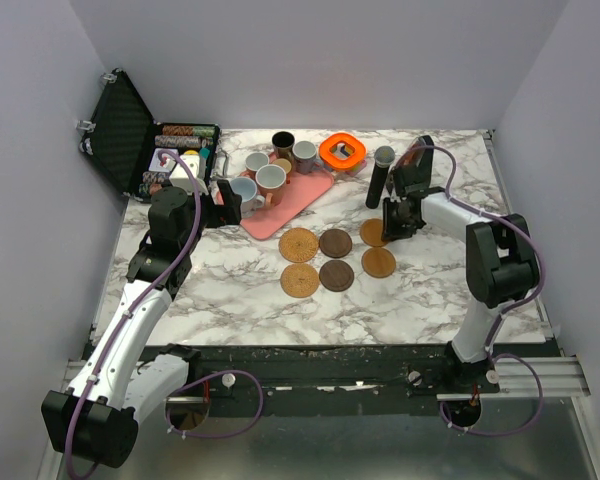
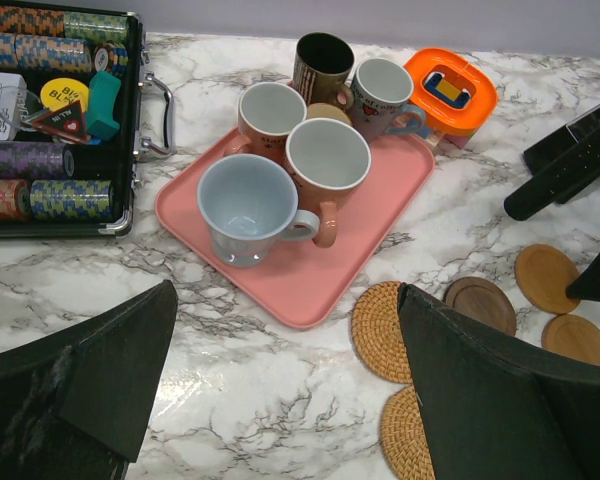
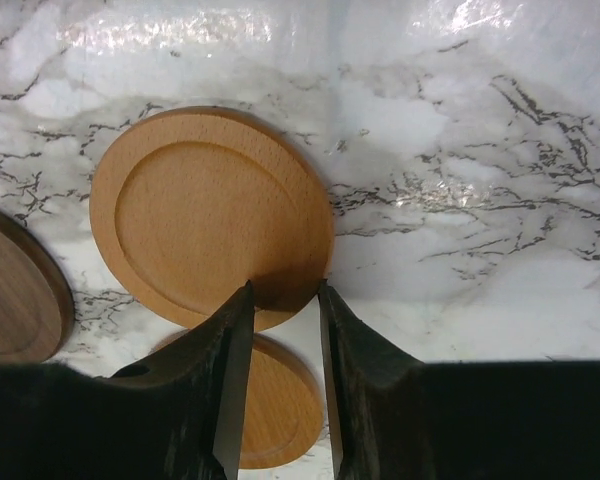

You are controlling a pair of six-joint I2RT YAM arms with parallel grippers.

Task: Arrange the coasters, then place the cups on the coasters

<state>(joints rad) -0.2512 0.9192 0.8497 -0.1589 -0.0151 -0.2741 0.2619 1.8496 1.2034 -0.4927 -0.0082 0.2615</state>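
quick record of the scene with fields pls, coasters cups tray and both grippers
coasters: six round discs, two rows of three: two woven tan, two dark brown wood, two light wood
cups: six handled mugs, all on pink rectangular tray, none on a coaster
left gripper: open, by the tray, empty
right gripper: jaws astride far light wood coaster rim, grip unclear

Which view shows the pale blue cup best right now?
Left wrist: the pale blue cup sits large and unobstructed on the pink tray. Top external shows it only small and distant; right wrist misses it entirely.
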